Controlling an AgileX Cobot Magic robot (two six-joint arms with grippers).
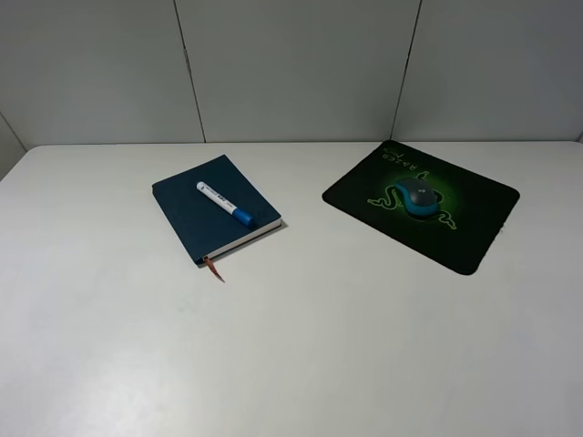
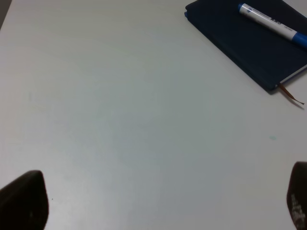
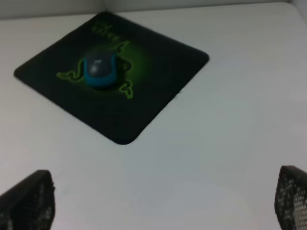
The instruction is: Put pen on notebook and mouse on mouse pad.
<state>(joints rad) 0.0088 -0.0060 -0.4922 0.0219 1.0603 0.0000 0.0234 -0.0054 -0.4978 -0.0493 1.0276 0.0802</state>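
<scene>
- Exterior high view: the notebook (image 1: 212, 208) lies on the white bench (image 1: 291, 346), left of the middle and nearer the back edge, with the pen (image 1: 224, 203) resting diagonally on its cover, blue cap toward the near right corner of the cover. The mouse (image 1: 419, 198) sits on the green emblem of the mouse pad (image 1: 474, 228), which lies toward the bench's back right. Neither arm appears here.
- Left wrist view: the left gripper (image 2: 168, 201) is spread wide and empty; only the dark fingertips (image 2: 24, 199) show, cut off by the frame. The notebook (image 2: 240, 43) and pen (image 2: 271, 24) lie well apart from them, both partly cut off, the ribbon bookmark (image 2: 291, 95) trailing onto the bench.
- Right wrist view: the right gripper (image 3: 165, 201) is likewise wide apart, holding nothing, its mesh-textured fingertips (image 3: 29, 201) cropped. The mouse (image 3: 100, 69) sits on the mouse pad (image 3: 158, 72), well apart from them; the picture is blurry and the lettering unreadable.
</scene>
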